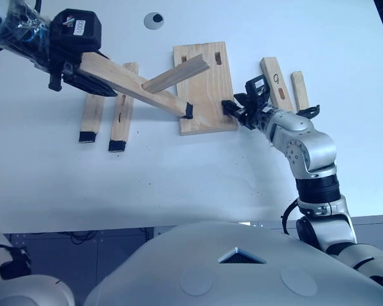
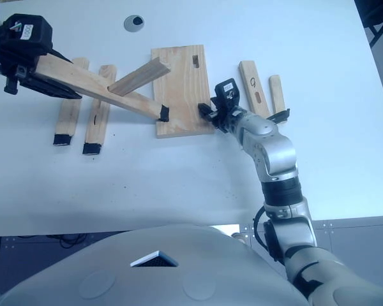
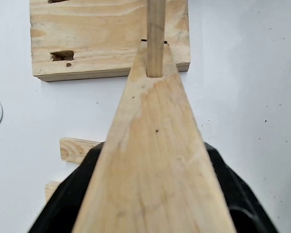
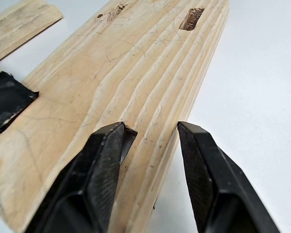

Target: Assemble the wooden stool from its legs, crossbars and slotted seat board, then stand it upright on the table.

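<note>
My left gripper (image 1: pixel 76 73) is shut on a wooden leg (image 1: pixel 134 86), held slanted above the table at the left. A crossbar (image 1: pixel 175 73) sticks out of a slot in this leg (image 3: pixel 155 160). The leg's black-capped end (image 1: pixel 187 109) meets the near left edge of the slotted seat board (image 1: pixel 207 89), which lies flat. At the board's near right corner my right gripper (image 4: pixel 153 131) is open. One finger (image 4: pixel 106 150) lies on the board's top (image 4: pixel 126 73); the other finger (image 4: pixel 203 160) hangs beside the edge, over the table.
Two more black-capped legs (image 1: pixel 92 118) (image 1: pixel 122 108) lie side by side under the held leg. Right of the board lie a slotted piece (image 1: pixel 277 83) and a thin crossbar (image 1: pixel 299 89). A round grommet (image 1: pixel 154 20) sits at the back. The white table's front edge (image 1: pixel 179 223) runs close by.
</note>
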`<state>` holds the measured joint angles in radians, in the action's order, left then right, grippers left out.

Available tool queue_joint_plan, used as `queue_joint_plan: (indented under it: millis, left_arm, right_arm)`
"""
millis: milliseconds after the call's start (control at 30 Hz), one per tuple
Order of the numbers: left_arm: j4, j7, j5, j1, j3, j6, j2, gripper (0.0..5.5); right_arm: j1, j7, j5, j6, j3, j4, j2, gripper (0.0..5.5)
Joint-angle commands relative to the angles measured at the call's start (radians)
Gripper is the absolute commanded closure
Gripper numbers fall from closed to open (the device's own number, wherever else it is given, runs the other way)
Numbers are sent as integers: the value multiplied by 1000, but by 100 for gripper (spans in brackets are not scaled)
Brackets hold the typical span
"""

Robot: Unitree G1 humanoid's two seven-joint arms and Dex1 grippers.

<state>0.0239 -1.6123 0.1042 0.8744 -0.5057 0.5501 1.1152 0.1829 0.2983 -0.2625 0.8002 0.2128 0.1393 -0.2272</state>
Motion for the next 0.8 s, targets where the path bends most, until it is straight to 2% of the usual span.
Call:
queue_joint_plan:
  millis: [33, 367, 600, 800]
  left_arm:
    - [42, -2, -47, 62, -88, -38, 29, 349]
    - [165, -2, -12, 282, -248, -114, 25, 349]
    - [230, -2, -30, 358, -315, -189, 48, 349]
    - [184, -2, 20, 381, -366, -178, 70, 349]
  right_arm:
    - [-40, -31, 25, 73, 58, -5, 51, 371]
    - [-71, -125, 53, 51, 61, -17, 153, 374]
    - [-59, -134, 67, 35, 51, -35, 171, 391]
    - [-50, -138, 76, 17, 52, -53, 193, 392]
